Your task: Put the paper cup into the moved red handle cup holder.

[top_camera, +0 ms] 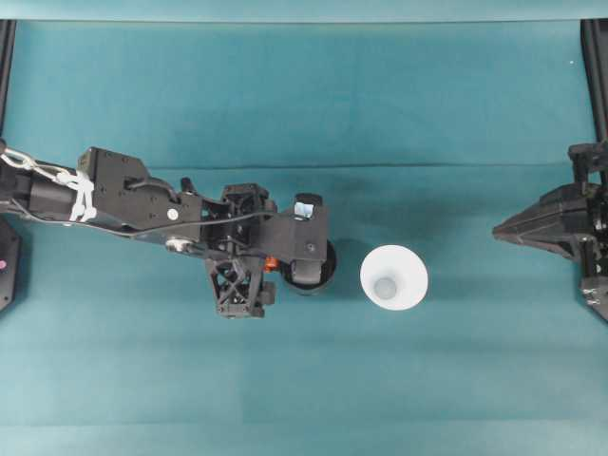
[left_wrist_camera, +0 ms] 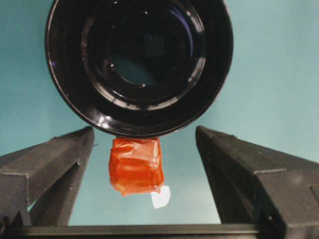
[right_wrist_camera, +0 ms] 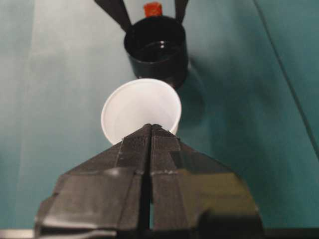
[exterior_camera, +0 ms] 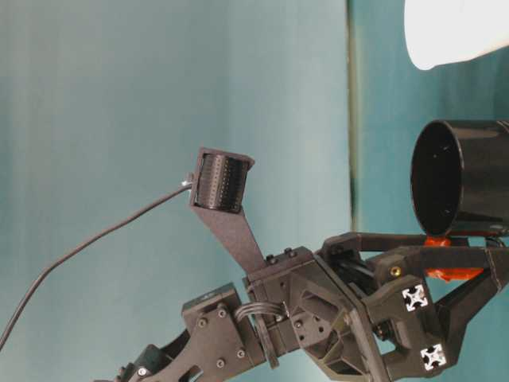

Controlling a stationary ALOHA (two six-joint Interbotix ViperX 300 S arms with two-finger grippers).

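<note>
A teal cloth covers the desk (top_camera: pixel 285 95), creased across the middle. The paper cup (top_camera: pixel 393 277) stands upright at centre, with the red handle cup holder (top_camera: pixel 318 275) just beside it at 9 o'clock. The left tool (left_wrist_camera: pixel 144 149) is released, straddling the orange-red handle (left_wrist_camera: pixel 136 166). The right tool (top_camera: pixel 499 230), at 3 o'clock, is clenched on nothing

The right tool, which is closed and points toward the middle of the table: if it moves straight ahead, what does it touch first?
Most likely the paper cup: it stands directly ahead of the right tool, with the black holder just behind it. Whether the tips would pass above the rim is unclear.
</note>
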